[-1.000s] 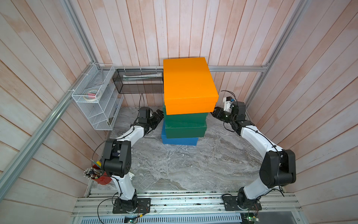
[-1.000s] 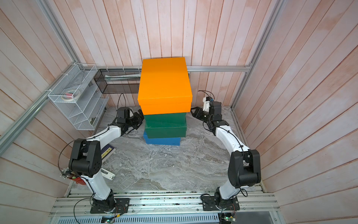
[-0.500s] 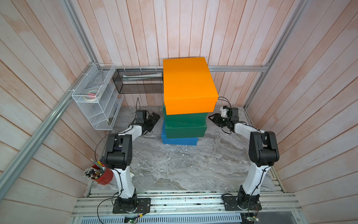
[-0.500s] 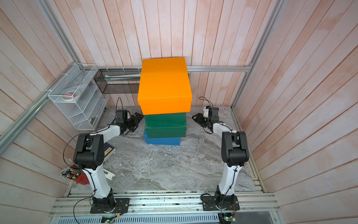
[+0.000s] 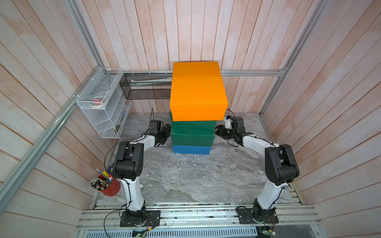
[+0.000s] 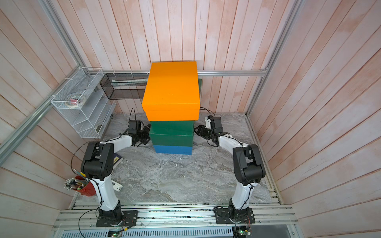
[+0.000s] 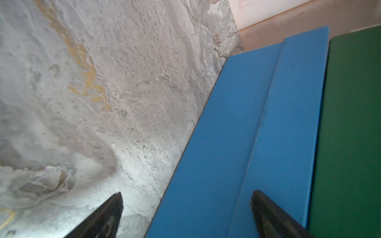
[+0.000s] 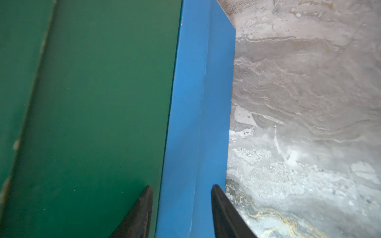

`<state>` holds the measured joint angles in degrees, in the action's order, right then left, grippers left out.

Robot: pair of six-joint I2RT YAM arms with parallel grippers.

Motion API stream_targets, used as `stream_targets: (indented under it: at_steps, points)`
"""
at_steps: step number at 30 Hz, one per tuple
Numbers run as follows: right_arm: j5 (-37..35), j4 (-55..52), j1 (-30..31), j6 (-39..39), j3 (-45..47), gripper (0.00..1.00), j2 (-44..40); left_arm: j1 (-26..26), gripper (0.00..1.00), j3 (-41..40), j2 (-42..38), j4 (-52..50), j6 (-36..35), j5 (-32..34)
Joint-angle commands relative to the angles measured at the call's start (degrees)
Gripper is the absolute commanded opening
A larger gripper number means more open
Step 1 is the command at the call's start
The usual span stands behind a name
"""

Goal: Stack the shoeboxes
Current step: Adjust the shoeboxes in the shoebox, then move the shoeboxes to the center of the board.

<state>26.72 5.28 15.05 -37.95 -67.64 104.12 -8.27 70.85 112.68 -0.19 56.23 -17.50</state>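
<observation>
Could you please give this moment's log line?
stack top-down: orange matte shoebox, two green shoeboxes, blue shoebox; left hand: open; right hand: half open

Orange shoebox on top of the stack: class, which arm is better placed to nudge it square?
Probably the right. The orange shoebox overhangs the green shoeboxes on that side, and the right gripper hangs just under that edge; the left gripper sits lower, nearer the blue shoebox.
</observation>
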Motion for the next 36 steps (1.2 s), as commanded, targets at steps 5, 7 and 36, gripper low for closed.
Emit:
stream_targets:
  at_steps: [5, 7, 36]
  points:
    - [1.8, 3.1, -2.0, -1.5, 1.4, 0.48, 0.6, -2.7, 1.0, -2.8, -2.6, 0.4, -0.2, -0.3]
    - [2.4, 4.7, -3.6, -2.3, 1.8, 0.48, 1.6, -2.7, 1.0, -3.0, -2.8, 0.2, -0.2, -0.1]
    - [4.6, 10.5, -0.9, -5.0, 8.8, 0.47, -0.7, -12.4, 1.0, -2.4, -0.9, -1.2, 0.5, 0.8]
